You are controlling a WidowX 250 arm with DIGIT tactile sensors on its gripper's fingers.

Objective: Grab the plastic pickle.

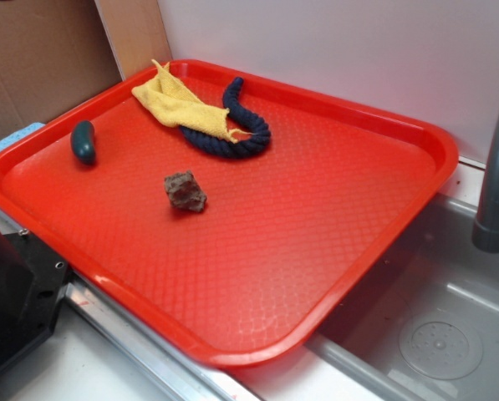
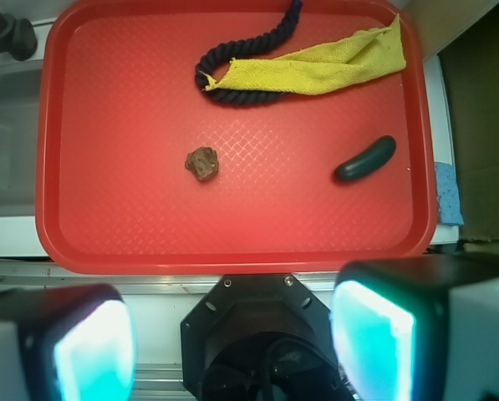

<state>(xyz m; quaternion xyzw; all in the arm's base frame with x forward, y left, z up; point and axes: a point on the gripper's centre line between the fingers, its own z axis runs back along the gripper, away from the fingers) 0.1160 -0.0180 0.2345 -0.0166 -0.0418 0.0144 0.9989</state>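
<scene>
From my wrist view, going left to right across the red plastic tray that lies ahead of me: nearest my left finger and well ahead of it sits the small rough brown cube. Farther ahead, about level with the gap between my fingers, the dark blue rope curls against the tray's far side, with the yellow cloth draped over its end and trailing to the right. Last comes the smooth dark teal-green plastic pickle, ahead of my right finger, lying at a slant close to the tray's right rim and apart from everything else.

My fingers are spread wide and hold nothing; both pads show at the bottom of the frame, back over the bench edge short of the tray. I judge this to be the very start: the reach has not begun. The next move calls for travelling forward and slightly right until the pickle sits between the pads, turning my wrist so they close across its narrow width, then descending.

The wrist view gives me the pickle's slant and my own fingers. The exterior view shows neither finger, but it does show the steel sink and grey faucet beside the tray, and the pickle lying flat by the rim.
</scene>
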